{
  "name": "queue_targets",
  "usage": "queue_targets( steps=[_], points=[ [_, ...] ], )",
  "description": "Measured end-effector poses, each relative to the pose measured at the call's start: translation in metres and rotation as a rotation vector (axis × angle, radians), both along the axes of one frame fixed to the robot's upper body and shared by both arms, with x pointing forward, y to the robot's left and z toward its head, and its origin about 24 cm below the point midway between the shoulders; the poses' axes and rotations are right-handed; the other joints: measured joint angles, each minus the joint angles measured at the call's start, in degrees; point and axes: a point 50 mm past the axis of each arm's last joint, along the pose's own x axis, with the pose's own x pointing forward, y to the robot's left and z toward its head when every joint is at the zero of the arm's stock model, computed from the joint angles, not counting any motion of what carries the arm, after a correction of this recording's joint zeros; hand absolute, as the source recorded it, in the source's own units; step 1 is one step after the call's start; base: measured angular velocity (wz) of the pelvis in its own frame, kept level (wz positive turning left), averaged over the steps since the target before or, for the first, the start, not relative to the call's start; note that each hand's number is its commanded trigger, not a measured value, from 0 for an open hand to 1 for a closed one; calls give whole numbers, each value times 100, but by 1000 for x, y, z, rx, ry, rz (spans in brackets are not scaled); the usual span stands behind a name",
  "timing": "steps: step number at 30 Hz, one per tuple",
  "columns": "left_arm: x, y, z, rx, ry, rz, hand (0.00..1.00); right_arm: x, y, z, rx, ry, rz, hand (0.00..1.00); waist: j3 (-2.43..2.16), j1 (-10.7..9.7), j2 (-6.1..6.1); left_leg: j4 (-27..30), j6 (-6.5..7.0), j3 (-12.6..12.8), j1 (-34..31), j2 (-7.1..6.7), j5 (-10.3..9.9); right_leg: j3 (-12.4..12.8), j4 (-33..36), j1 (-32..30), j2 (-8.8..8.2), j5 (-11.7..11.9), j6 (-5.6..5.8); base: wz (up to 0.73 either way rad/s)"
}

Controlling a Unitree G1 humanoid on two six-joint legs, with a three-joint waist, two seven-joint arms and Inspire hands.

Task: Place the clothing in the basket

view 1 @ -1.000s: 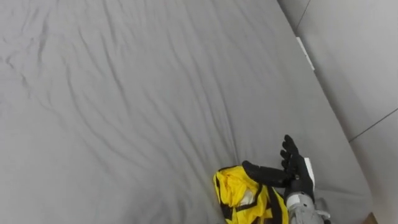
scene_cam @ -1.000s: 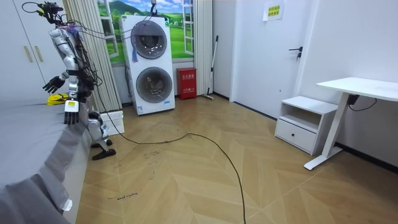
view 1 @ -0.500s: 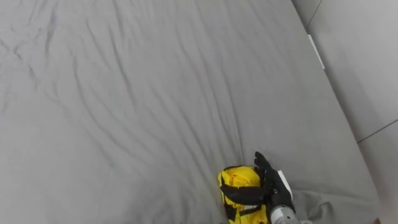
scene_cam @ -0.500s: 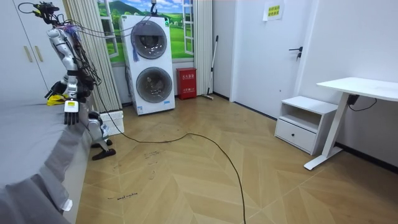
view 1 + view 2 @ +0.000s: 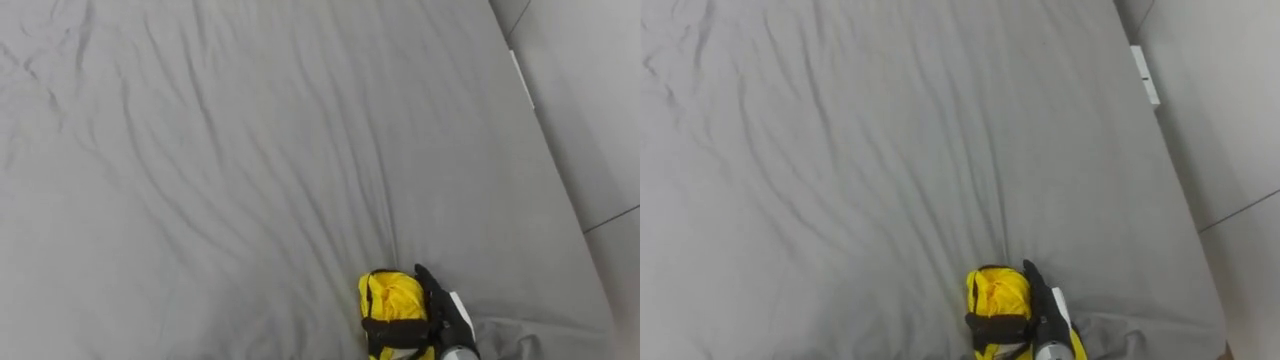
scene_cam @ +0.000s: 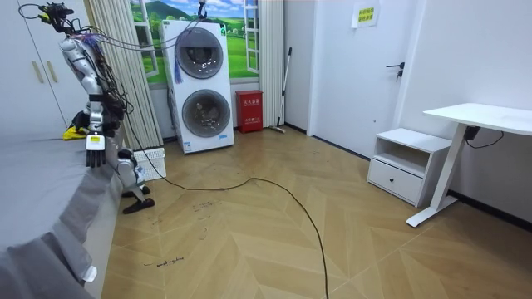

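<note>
Eye views: right hand (image 5: 437, 316), fingers open against the yellow garment (image 5: 392, 298) on the grey bed sheet (image 5: 220, 150). Room view: robot standing at the bed's edge, left hand (image 6: 95, 150) hanging slack-fingered, white basket (image 6: 151, 163) by its legs; yellow wall notice (image 6: 364, 14), print illegible.

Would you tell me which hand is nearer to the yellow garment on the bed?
The right. The right hand is on the yellow garment, fingers open against it; the left hand hangs down at the robot's side, well clear of it.
</note>
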Motion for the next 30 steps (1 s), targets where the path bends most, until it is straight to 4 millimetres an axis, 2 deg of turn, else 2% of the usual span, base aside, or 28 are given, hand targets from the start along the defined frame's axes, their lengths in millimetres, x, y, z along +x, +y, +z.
queue_targets(
  steps=[6,13,18,28,30],
  points=[
    [0,2,0,3,0,0,0,-9,-17,-8,-41,62,-62,100,5,0,-57,5,0,-8,5,0,0,-90,-13,65,-16,-12,8,9],
    [2,1,0,-1,-6,-1,0,-23,-22,-18,-78,154,-74,100,15,5,-91,17,3,-7,-4,-5,2,-103,-10,58,-26,-15,13,1],
    [2,0,0,-9,-7,-6,0,-32,-23,-23,-89,195,-71,100,14,8,-87,18,13,-5,-8,-20,8,-103,-3,49,-41,-20,20,0],
    [0,-1,0,-20,-5,-8,0,-34,-24,-23,-102,202,-77,100,-9,19,-45,10,26,-2,18,-40,16,-95,4,77,-56,-30,39,0],
    [-1,-1,-1,-22,1,-9,0,-33,-25,-23,-90,204,-95,100,5,11,-17,-8,26,-3,113,-43,15,-96,-5,177,-57,-38,49,0]
  ],
)
